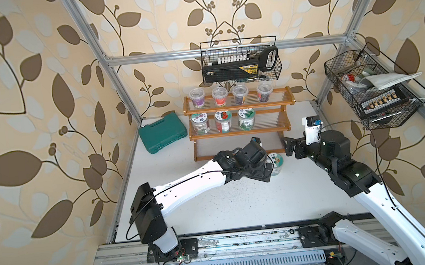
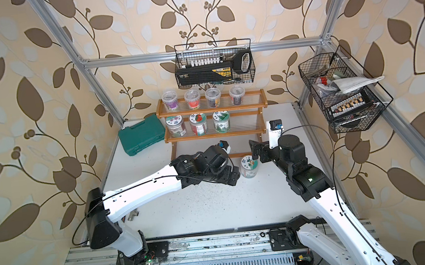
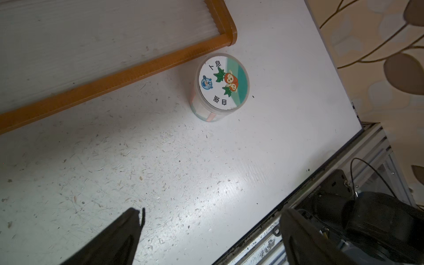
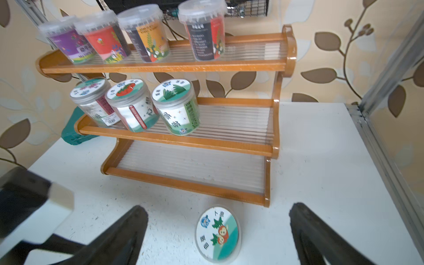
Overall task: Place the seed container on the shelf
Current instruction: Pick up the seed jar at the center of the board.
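The seed container (image 1: 276, 162) (image 2: 248, 165) is a small round jar whose white and teal lid bears a radish cartoon. It stands upright on the white table, just in front of the right end of the lowest tier of the shelf (image 1: 238, 106) (image 2: 211, 109). My left gripper (image 1: 265, 172) (image 3: 212, 213) hangs open just left of the jar (image 3: 222, 85), apart from it. My right gripper (image 1: 288, 147) (image 4: 218, 207) is open above and to the jar's right. In the right wrist view the lid (image 4: 218, 234) shows between the two fingers, untouched, with the shelf (image 4: 183, 183) behind it.
Several lidded cups (image 1: 219, 95) fill the shelf's top tier and three jars (image 1: 223, 121) its middle tier. A green tool case (image 1: 163, 134) lies left of the shelf. Black wire baskets hang on the back wall (image 1: 240, 63) and the right wall (image 1: 373, 89).
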Tool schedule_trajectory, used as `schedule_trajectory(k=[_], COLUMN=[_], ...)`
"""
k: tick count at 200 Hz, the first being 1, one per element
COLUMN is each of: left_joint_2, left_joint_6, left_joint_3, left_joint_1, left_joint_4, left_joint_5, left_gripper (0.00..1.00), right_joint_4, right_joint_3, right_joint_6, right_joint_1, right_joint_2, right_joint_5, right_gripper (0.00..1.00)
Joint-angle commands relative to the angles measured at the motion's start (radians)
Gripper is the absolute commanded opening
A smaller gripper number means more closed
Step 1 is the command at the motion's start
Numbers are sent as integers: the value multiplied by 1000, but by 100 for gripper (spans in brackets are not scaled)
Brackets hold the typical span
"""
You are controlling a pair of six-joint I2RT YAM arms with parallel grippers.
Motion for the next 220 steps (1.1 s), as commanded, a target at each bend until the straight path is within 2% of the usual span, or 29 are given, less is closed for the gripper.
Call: schedule_trajectory(k=[1, 110, 220], left_joint_2=[55, 368, 546], left_joint_6=[36, 126, 216], left_joint_3=[67, 298, 463], left_joint_1=[-3, 10, 63], left_joint_4=[44, 6, -15], left_joint_5=[-40, -38, -6], left_gripper=[98, 98, 98], right_joint_4=[-128, -177, -154], right_joint_3=[24, -1, -32], right_joint_6=[-15, -54, -50], right_joint_1=[-35, -211, -260], right_joint_2=[-28, -81, -81], right_joint_5=[16, -44, -111], right_gripper=[99, 99, 99])
